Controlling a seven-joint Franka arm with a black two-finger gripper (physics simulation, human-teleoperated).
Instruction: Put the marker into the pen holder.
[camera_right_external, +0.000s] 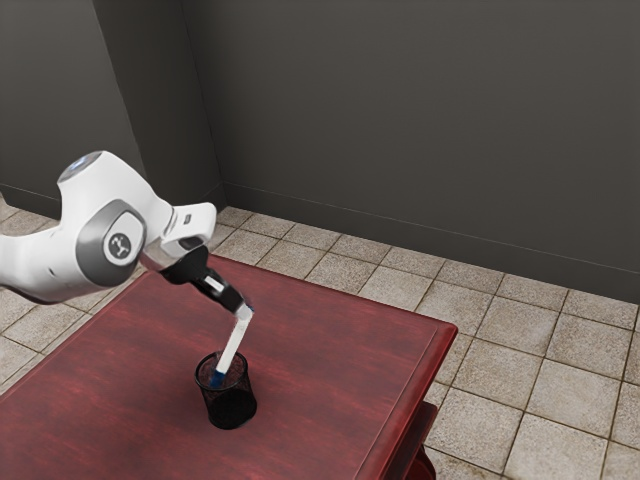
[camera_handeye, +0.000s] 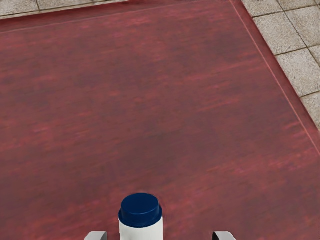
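Table (camera_right_external: 320, 410) nearest in the exterior view, with the holder (camera_right_external: 231, 407) upright on it, mouth up to receive. From the exterior view's left my gripper (camera_right_external: 243, 308) reaches over, presumably to drop the marker (camera_right_external: 231, 345): white, tilted, its blue lower end inside. In the wrist view my fingers (camera_handeye: 223, 236) stand apart, gaps either side of its round navy top: released.

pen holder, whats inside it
The lower part of the marker, with some blue on it, shows within the rim of the pen holder. The dark wall covers the bottom, so I can't tell what else lies there.
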